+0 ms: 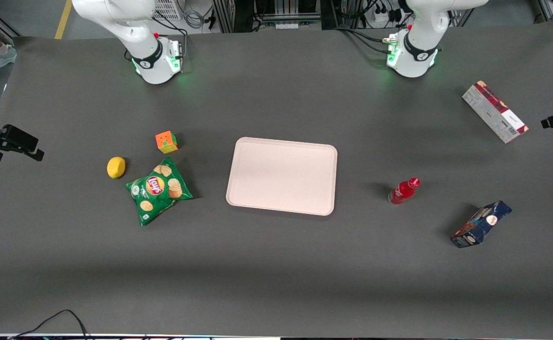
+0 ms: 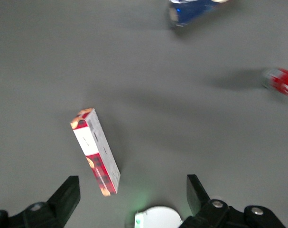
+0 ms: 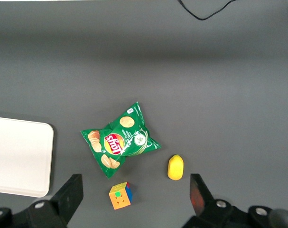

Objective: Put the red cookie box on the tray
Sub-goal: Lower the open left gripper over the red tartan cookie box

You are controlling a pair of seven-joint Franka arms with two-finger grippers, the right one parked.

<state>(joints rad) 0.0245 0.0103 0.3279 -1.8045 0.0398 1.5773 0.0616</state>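
Far left in the front view: a lemon (image 1: pixel 116 167), an orange puzzle cube (image 1: pixel 166 141), and a green chip bag (image 1: pixel 159 190). At frame centre, a pale pink tray (image 1: pixel 282 175) with nothing on it, flat on the grey counter (image 1: pixel 276 264). Further right, a small red bottle (image 1: pixel 404 190), then a dark blue cookie box (image 1: pixel 481 224) at lower right, print too small to read. At upper right, well apart from the tray, the red cookie box (image 1: pixel 494 111), grey side with unreadable print facing up.

In the left wrist view: the claw (image 2: pixel 132 199), spread wide, holding and touching nothing, hanging above the counter with the red cookie box (image 2: pixel 95 151) between the fingers (image 2: pixel 65 197) but lower. Tray missing from that view; the working arm's claw missing from the front view.
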